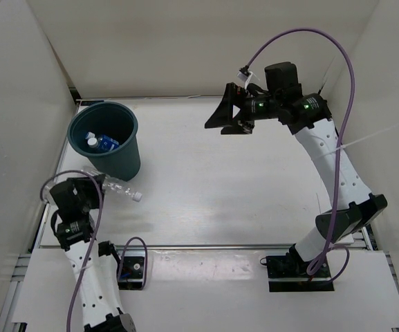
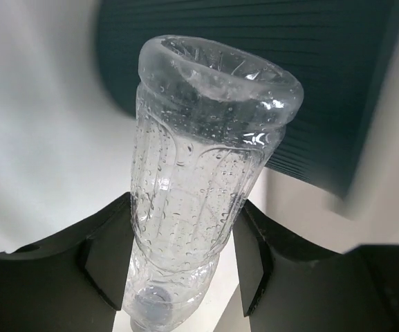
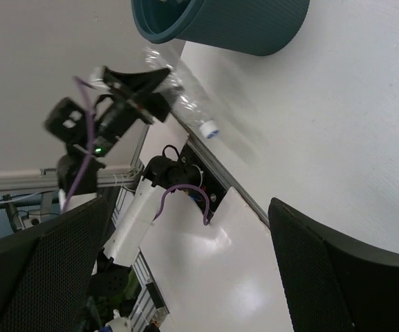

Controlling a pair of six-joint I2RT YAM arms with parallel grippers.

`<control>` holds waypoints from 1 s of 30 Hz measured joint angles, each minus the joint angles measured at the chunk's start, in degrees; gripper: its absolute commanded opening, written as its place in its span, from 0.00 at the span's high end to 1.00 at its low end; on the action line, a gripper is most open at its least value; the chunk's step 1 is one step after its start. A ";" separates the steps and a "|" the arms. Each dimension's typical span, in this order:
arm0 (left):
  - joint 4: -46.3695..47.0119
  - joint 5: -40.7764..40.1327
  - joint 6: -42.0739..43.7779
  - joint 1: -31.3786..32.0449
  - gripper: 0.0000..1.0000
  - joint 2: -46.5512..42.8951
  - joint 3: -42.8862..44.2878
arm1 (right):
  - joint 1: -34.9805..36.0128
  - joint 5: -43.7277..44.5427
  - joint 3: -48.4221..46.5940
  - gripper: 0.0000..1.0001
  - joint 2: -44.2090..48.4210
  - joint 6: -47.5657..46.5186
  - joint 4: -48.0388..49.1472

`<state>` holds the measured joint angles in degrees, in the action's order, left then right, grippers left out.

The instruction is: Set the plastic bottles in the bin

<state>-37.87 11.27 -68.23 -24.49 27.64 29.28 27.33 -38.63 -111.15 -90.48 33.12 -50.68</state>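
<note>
The left end effector (image 1: pixel 95 182), at the lower left of the top view, grips a clear bottle (image 1: pixel 121 189) whose long axis slants toward the lower right, cap outermost. The bin (image 1: pixel 124 163) stands just above it in the frame. The right end effector (image 1: pixel 232 119), wide and empty, hangs well apart at upper centre.

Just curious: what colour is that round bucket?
The bin is dark teal-grey; the top external view shows it best.
</note>
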 measured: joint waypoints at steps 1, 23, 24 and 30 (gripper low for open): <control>-1.31 -0.17 1.07 0.00 0.52 0.07 3.72 | 0.00 -0.15 0.44 0.00 0.00 0.15 0.28; 7.58 -6.34 26.45 4.35 0.41 36.39 48.04 | 0.07 -0.59 4.26 0.00 1.95 1.25 4.31; 8.50 -6.62 27.63 5.03 0.41 37.99 48.65 | 0.07 -0.57 4.02 0.00 1.95 1.25 4.20; 11.13 -10.56 33.70 11.69 0.00 44.19 51.65 | 0.07 -0.61 1.90 0.00 1.92 1.07 4.44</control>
<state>-26.74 0.71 -34.52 -12.80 71.83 80.93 27.40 -39.24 -109.25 -88.55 34.20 -46.24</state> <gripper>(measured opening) 0.836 0.995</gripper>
